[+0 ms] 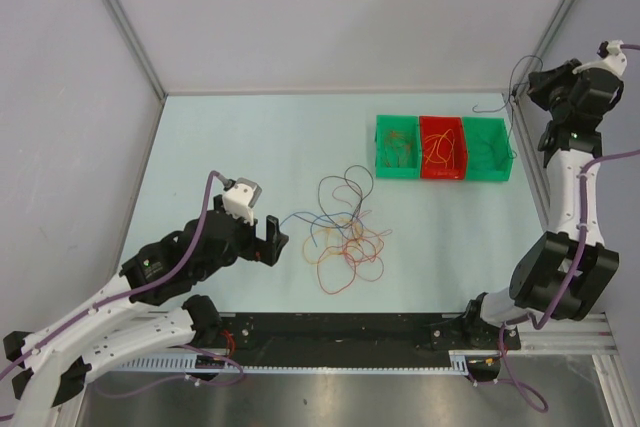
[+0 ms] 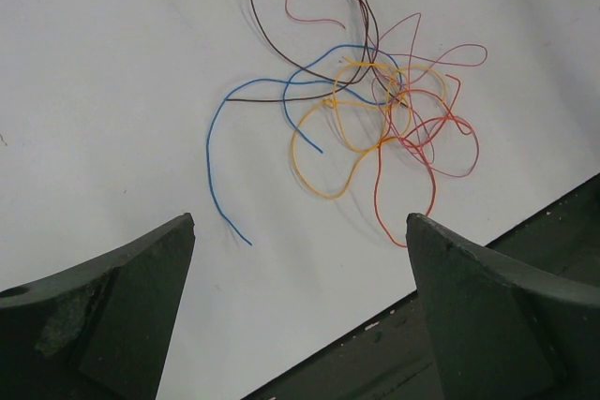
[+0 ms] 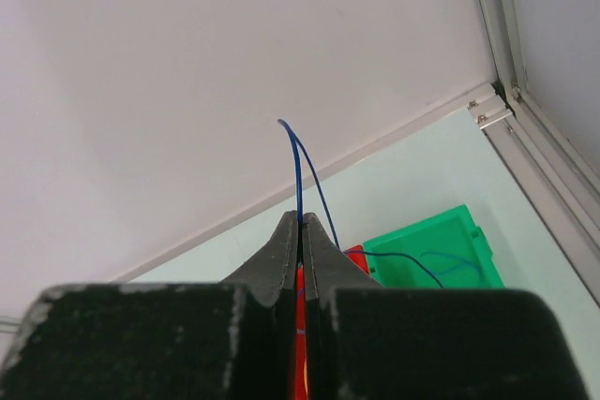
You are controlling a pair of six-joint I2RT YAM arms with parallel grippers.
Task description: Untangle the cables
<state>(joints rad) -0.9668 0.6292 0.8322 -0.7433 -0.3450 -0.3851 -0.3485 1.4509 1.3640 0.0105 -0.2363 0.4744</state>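
My left gripper (image 1: 272,239) hangs wide and empty, high over the bench (image 1: 250,137) near its near edge, left of centre. Just to its right lie the cables (image 1: 348,232), a loose knot of orange, red, blue and dark brown loops, not touching it. A loose blue strand (image 2: 217,166) trails closest to me.

Three trays sit toward the far right corner. From the rightmost green tray (image 1: 488,175) a thin wire runs up to my right gripper (image 3: 302,224), which is pinched tight on a blue cable (image 3: 298,170) held high.

I judge this to be a drop-off step. Next that grip has to let go over the tray, then the left has to close on the blue strand.
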